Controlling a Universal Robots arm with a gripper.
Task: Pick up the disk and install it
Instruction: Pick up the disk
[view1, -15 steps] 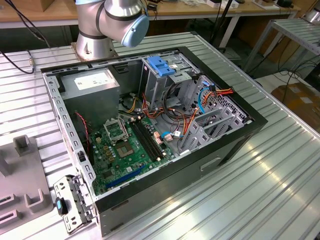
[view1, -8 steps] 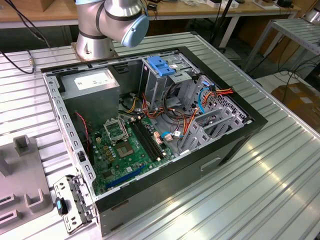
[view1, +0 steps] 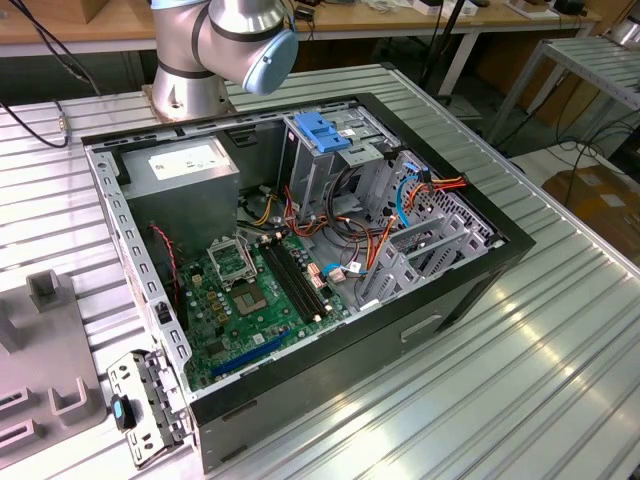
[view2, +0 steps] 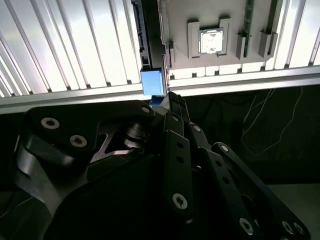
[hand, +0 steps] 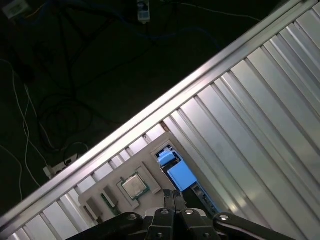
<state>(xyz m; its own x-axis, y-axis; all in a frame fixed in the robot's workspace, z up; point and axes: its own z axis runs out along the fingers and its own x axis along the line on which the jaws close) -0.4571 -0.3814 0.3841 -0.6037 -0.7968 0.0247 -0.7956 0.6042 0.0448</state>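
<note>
Gripper: black two-finger gripper with bolted linkage arms (view2: 168, 99); the fingertips are drawn together in both wrist views, with no gap visible between them and nothing clamped.
Gripper position: above the table's edge, its tips well above the disk.
Disk: flat black rectangular hard drive with bright blue plastic rails and a blue end tab (view2: 143, 45); appears in the second wrist view as a narrow dark strip ending in the blue tab, and in the first wrist view (hand: 179, 175) with the tab end nearest the fingertips.
Disk location: in the tray, seated in a recess at one end, tab end towards the table's edge rail.
Tray: grey moulded fixture tray with shaped recesses (view2: 180, 27); lies at the exterior view's left (view1: 50, 340), beside the computer case.
Chip: square silver processor chip (view2: 208, 40); seated in one recess of the tray.
Table: ribbed aluminium table (view1: 560, 330); bears tray and case.
Computer case: open black tower case lying on its side (view1: 470, 290); green motherboard (view1: 255, 300) exposed inside.
Drive cage: grey metal cage with light-blue plastic latch plate (view1: 322, 130); stands inside the case.
Arm: silver robot arm base with pale blue cap (view1: 215, 45); behind the case.
</note>
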